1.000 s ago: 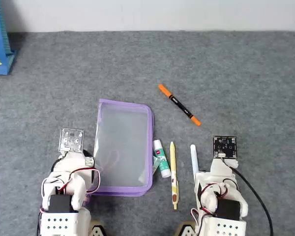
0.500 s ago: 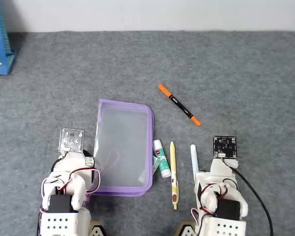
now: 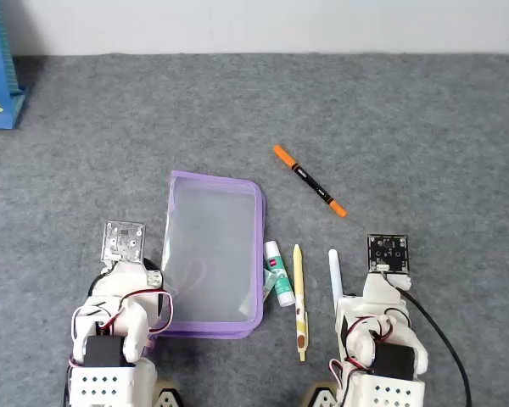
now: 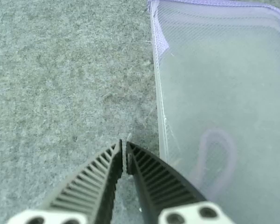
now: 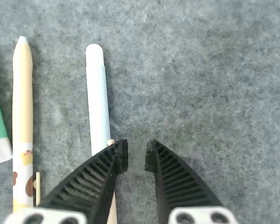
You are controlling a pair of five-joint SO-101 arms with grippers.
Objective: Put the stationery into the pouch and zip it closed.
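Nothing has moved. Left jaws are pressed together, empty, just left of the one purple pouch point(image 3: 212, 259). Right jaws are slightly parted, empty, beside the white pen point(image 3: 334, 275). One yellow pen point(image 3: 299, 297) and one glue stick point(image 3: 279, 273) lie between, and one orange marker point(image 3: 310, 181) lies farther off.

I noted: pouch point(image 4: 214, 93) beside my left gripper point(image 4: 124, 148), clear mesh, purple edging; beside my right gripper point(image 5: 134, 156), white pen point(image 5: 97, 93), yellow brown-printed pencil point(image 5: 22, 102).

Grey felt table point(image 3: 424, 127): pouch point(image 3: 210, 254), glue stick point(image 3: 279, 273), yellow pen point(image 3: 299, 297), white pen point(image 3: 334, 275), marker point(image 3: 310, 181)
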